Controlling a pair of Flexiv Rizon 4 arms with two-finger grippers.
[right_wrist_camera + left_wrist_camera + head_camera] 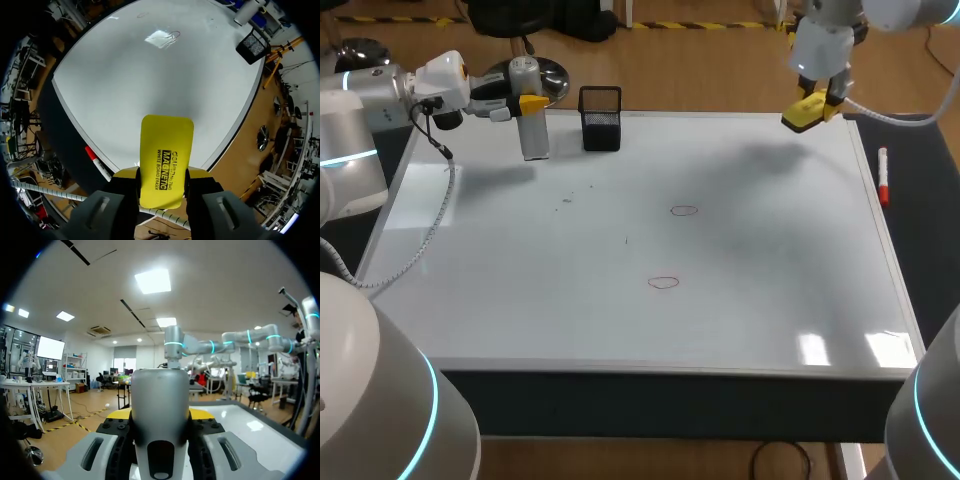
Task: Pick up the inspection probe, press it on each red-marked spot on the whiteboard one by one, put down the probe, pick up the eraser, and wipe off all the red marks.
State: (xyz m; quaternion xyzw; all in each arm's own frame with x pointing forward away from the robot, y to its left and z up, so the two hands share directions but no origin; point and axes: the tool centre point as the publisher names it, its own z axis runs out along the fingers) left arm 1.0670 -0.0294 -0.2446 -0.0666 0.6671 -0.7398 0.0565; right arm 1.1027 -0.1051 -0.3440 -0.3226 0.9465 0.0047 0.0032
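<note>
Left gripper (525, 104) pinching the probe (160, 405), right gripper (161, 174) pinching the eraser (166, 150): both your hands are full.

Your left fingers sit spread on either side of the grey probe. It stands upright at the far left edge of the whiteboard (770, 300), just beside the black mesh cup (601, 120); you cannot tell whether its foot touches the board. Your right fingers grip the yellow eraser by its sides above the far right corner, its face with black lettering turned to the wrist camera. A red ring (684, 210) near the middle and a second red ring (663, 283) nearer you lie well apart from both tools, with open board around them. A red-capped marker (883, 178) lies on the dark strip off the board's right edge.
</note>
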